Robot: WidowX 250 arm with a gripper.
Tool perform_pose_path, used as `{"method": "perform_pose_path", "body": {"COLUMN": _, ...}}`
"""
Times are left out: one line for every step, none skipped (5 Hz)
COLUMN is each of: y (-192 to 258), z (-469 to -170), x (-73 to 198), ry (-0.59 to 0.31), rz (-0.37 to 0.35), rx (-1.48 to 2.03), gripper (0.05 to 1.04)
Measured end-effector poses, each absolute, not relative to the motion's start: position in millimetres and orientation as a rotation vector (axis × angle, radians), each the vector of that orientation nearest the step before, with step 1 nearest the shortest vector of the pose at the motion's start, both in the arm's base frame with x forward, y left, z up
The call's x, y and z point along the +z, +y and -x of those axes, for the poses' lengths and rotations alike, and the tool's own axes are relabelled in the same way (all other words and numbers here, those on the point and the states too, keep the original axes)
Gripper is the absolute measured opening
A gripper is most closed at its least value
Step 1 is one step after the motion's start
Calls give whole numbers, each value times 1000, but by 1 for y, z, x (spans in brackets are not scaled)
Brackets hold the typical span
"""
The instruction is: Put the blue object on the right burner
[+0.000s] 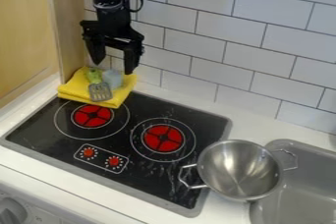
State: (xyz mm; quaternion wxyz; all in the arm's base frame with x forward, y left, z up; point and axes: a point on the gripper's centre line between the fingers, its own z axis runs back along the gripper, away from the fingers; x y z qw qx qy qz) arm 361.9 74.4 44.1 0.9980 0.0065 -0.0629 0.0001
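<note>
Far side: wall of pale rectangular tiles [190, 34], laid in staggered courses, thin dark grout lines between. Far left: upright light-wood panel [69, 16] meeting the tiling at a corner. Left of it, a broad face of yellowish wood [23, 31], smooth, its lower edge angling down toward the near left. White counter [253, 127] runs along the foot of the wall. Near right: grey sink [305, 186], rounded corner, raised rim. Near left, below the counter: whitish front panel [42, 215] with grey round knob [12, 211]. Light soft, tiles fairly evenly lit.
</note>
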Motion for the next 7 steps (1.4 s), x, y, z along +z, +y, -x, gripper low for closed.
{"method": "perform_pose_path", "body": {"y": 78, "z": -366, "x": 36, "ry": -119, "rz": -31, "rx": 8, "gripper": 999}}
{"method": "perform_pose_path", "body": {"y": 81, "z": -373, "x": 32, "ry": -121, "rz": -34, "rx": 19, "gripper": 999}}
{"method": "perform_pose_path", "body": {"y": 83, "z": -375, "x": 26, "ry": -106, "rz": -34, "rx": 23, "gripper": 999}}
{"method": "perform_pose_path", "body": {"y": 83, "z": -372, "x": 18, "ry": -79, "rz": -30, "rx": 24, "gripper": 999}}
{"method": "perform_pose_path", "body": {"y": 85, "z": -376, "x": 20, "ry": -84, "rz": -34, "rx": 22, "gripper": 940}}
{"method": "perform_pose_path", "body": {"y": 85, "z": -374, "x": 17, "ry": -66, "rz": -34, "rx": 6, "gripper": 628}}
{"method": "perform_pose_path", "body": {"y": 86, "z": -373, "x": 16, "ry": -64, "rz": -40, "rx": 12, "gripper": 450}}
